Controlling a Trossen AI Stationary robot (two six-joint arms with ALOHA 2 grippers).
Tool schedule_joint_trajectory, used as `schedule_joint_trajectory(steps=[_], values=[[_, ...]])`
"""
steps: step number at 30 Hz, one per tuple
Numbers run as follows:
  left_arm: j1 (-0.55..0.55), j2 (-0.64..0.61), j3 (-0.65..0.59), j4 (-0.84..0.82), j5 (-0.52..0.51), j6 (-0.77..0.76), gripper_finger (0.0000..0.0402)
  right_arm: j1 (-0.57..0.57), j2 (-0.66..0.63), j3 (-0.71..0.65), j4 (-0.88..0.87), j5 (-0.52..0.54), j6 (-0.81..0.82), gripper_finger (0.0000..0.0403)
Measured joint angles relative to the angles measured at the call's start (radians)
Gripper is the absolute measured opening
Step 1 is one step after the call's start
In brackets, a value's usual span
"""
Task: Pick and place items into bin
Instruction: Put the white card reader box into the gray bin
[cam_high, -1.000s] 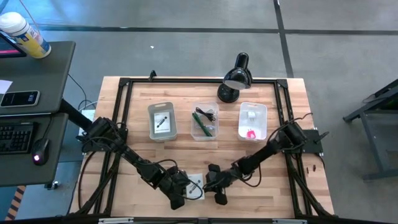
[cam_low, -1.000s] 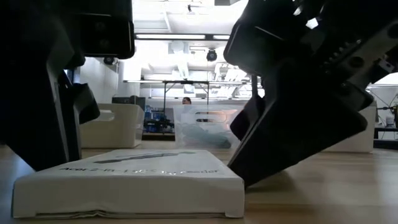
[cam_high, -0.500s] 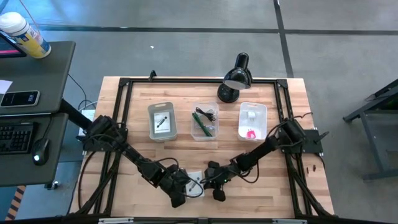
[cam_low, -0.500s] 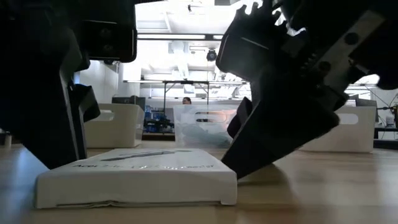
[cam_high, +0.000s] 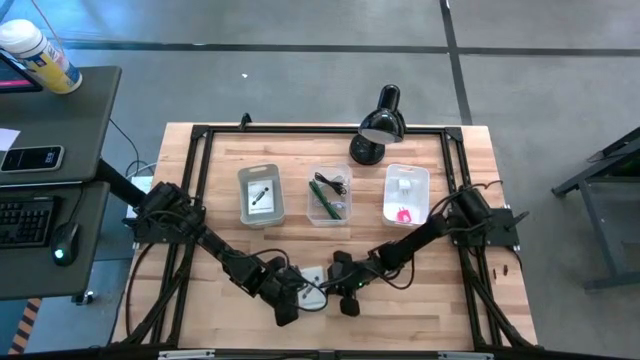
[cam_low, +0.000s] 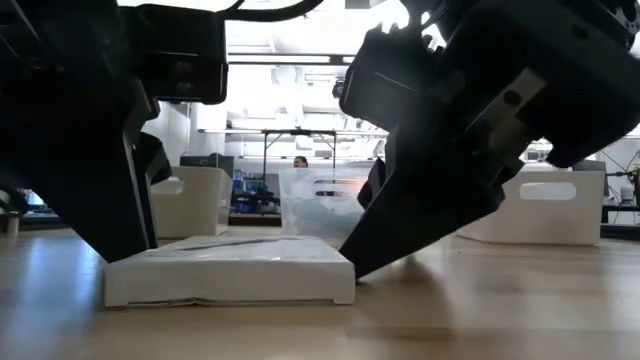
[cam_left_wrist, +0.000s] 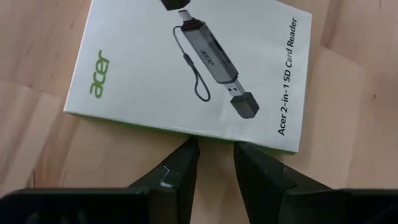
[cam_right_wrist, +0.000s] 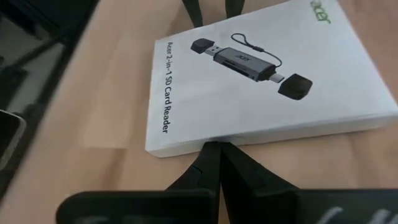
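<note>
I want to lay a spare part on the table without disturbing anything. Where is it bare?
Bare wood lies between the row of three bins and the claws, and along the front corners. It is crowded front-centre: left claw and right claw flank the white box.

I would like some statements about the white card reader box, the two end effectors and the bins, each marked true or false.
1. The white card reader box lies flat on the wooden table. True.
2. The right end effector is wide open. False: its fingers are shut, their tips at the box's edge.
3. The left end effector holds the box in the air. False: its fingers stand slightly apart at the box's edge, with the box on the table.
4. Three bins stand in a row in front of the black desk lamp. True.
5. The middle bin is empty. False: a green stick and a black cable lie in it.
</note>
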Motion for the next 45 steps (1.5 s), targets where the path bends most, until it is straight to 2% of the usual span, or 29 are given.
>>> schedule_joint_trajectory(steps=[7, 13, 22, 28, 39, 45], values=[[0.007, -0.037, -0.003, -0.046, -0.027, 0.013, 0.0101, -0.005, -0.043, 0.001, -0.086, 0.103, -0.158, 0.0011], [0.011, -0.055, -0.005, -0.117, -0.047, -0.019, 0.0102, -0.004, -0.042, 0.002, -0.1, 0.09, -0.207, 0.0041], [0.012, -0.058, -0.004, -0.126, -0.013, -0.045, 0.0102, 0.007, -0.041, 0.003, -0.112, 0.115, -0.148, 0.0121], [-0.004, -0.07, -0.004, -0.134, 0.014, -0.07, 0.0102, 0.013, -0.041, 0.003, -0.126, 0.112, -0.123, 0.0155], [-0.017, -0.163, -0.003, -0.281, -0.011, -0.097, 0.0102, -0.003, -0.041, 0.004, -0.138, 0.11, -0.154, 0.0167], [-0.018, -0.166, -0.003, -0.285, -0.007, -0.148, 0.0102, -0.026, -0.041, 0.003, -0.161, 0.11, -0.167, 0.0177]])
